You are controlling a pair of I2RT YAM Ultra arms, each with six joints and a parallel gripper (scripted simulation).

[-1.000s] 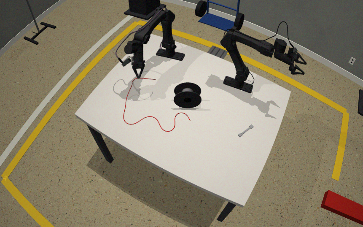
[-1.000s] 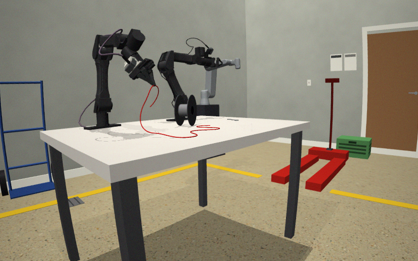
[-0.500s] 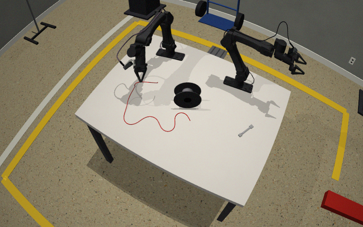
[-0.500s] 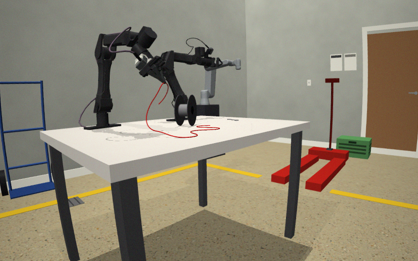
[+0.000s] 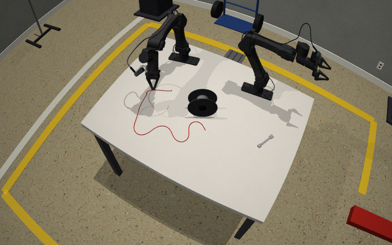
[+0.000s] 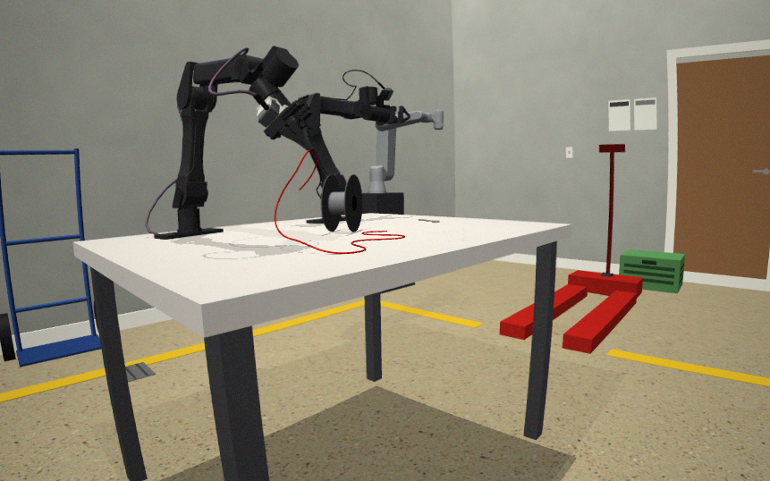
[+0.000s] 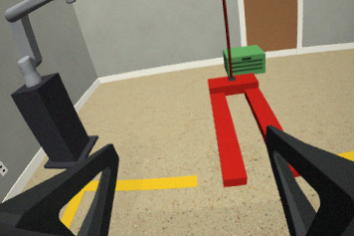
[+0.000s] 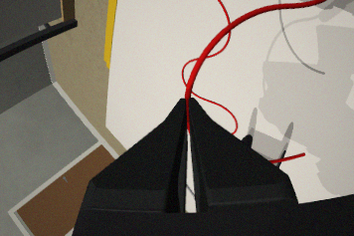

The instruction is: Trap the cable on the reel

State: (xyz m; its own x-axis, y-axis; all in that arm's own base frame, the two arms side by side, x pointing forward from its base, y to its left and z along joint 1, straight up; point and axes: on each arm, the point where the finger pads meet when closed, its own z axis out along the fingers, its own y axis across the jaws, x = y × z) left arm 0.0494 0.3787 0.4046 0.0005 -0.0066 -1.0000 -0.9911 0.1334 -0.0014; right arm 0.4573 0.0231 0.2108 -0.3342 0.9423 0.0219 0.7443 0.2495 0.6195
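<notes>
A black reel (image 5: 202, 103) (image 6: 339, 203) stands on its rims near the middle of the white table (image 5: 221, 170) (image 6: 316, 269). A thin red cable (image 5: 181, 141) (image 6: 275, 206) (image 8: 206, 54) snakes over the table left of the reel and rises to my right gripper (image 5: 152, 87) (image 6: 310, 152) (image 8: 187, 107). That gripper is shut on the cable near one end and holds it above the table, apart from the reel. My left gripper (image 5: 323, 71) (image 7: 187, 143) is open and empty, reaching out beyond the table's far edge, away from the reel and the cable.
A small grey dumbbell-shaped part (image 5: 265, 140) lies on the table's right side. A red pallet jack (image 6: 590, 305) (image 7: 232, 137), a green box (image 6: 651, 269) and a blue hand truck (image 5: 236, 18) (image 6: 34, 239) stand on the floor around the table.
</notes>
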